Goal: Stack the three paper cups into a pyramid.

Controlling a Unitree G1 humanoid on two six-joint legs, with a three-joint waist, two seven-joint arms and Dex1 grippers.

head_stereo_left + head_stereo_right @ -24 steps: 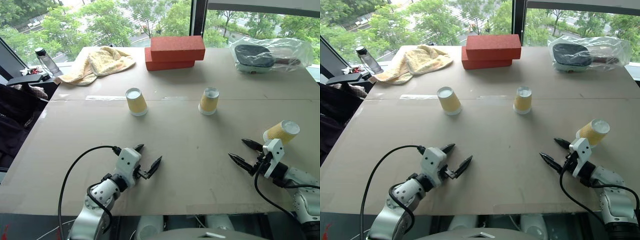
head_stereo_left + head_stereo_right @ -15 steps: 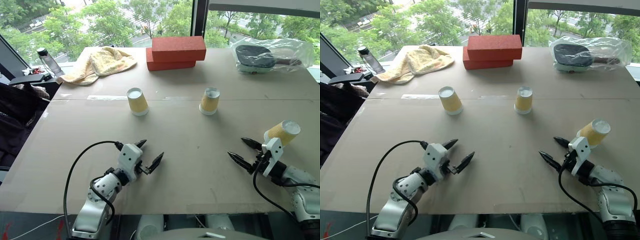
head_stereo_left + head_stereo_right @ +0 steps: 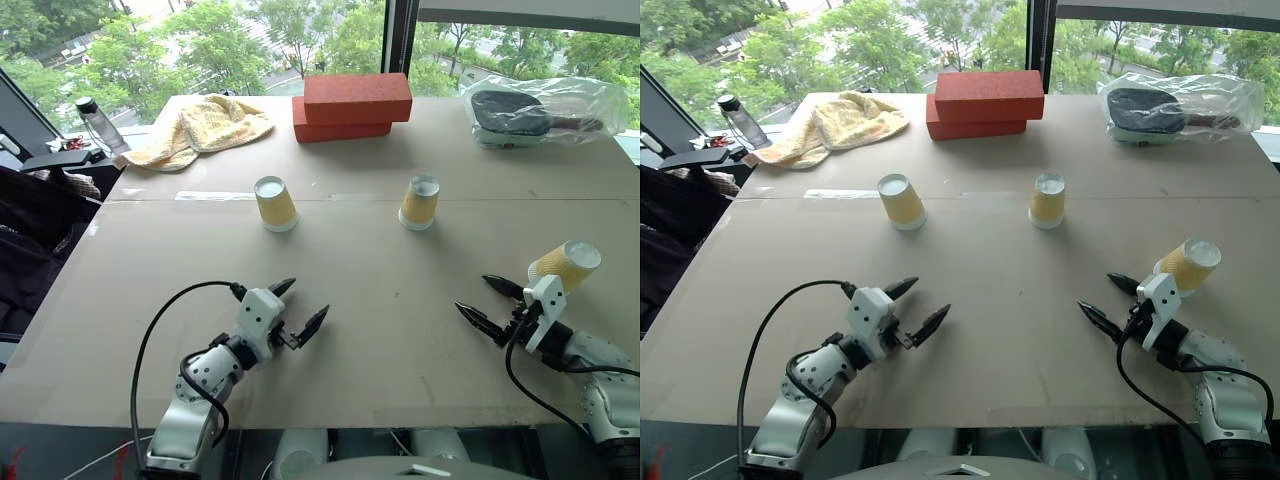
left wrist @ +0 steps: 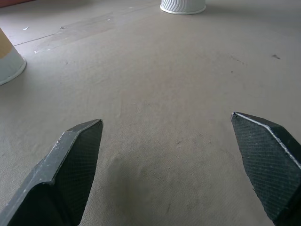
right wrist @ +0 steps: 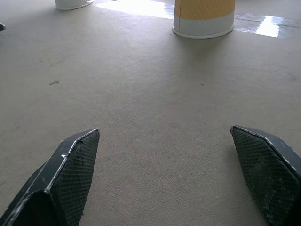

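Three yellow paper cups stand upside down on the tan table [image 3: 360,290], white bases up. The left cup [image 3: 273,203] and the middle cup [image 3: 419,202] sit apart at mid-table. A third cup [image 3: 565,265] stands near the right edge, just behind my right wrist. Close to the front edge, my left gripper [image 3: 303,302] is open over bare table, well short of the left cup. My right gripper [image 3: 474,295] is open too and angled toward the centre. The right wrist view has the middle cup [image 5: 203,16] ahead; the left wrist view catches the middle cup [image 4: 182,5].
Two stacked red bricks [image 3: 355,105] lie at the back centre. A yellow towel [image 3: 200,125] is at the back left, with a bottle [image 3: 95,122] beyond the table's left corner. A clear bag holding a dark paddle [image 3: 540,108] rests at the back right.
My left gripper has eased slightly forward over the table. The right gripper and the cups have kept still.
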